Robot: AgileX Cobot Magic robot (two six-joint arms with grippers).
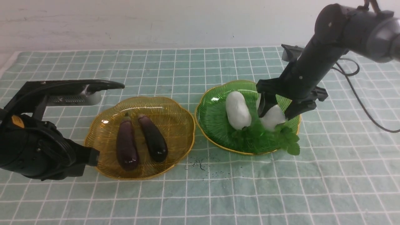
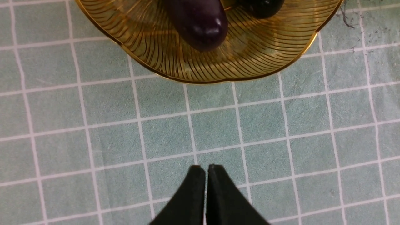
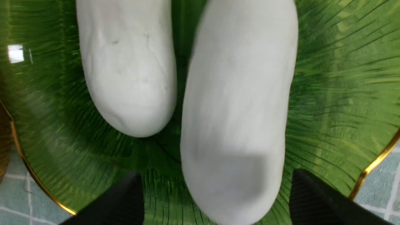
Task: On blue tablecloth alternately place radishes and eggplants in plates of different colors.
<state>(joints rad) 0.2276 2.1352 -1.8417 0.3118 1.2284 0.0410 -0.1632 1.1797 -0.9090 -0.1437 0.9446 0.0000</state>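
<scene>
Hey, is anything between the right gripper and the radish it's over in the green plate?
Nothing visible. The open right gripper straddles that radish in the green plate; the other radish lies alongside, outside the gripper.

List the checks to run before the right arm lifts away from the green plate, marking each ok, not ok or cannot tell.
1. Right gripper open, fingers clear of the radish between them: ok.
2. That radish lying in the green plate: ok.
3. Other radish in the same plate: ok.
4. Radish leaves inside the rim: not ok, they hang over it.
5. Both eggplants in the amber plate: ok.
6. Left gripper shut, over the blue tablecloth, off the plates: ok.
</scene>
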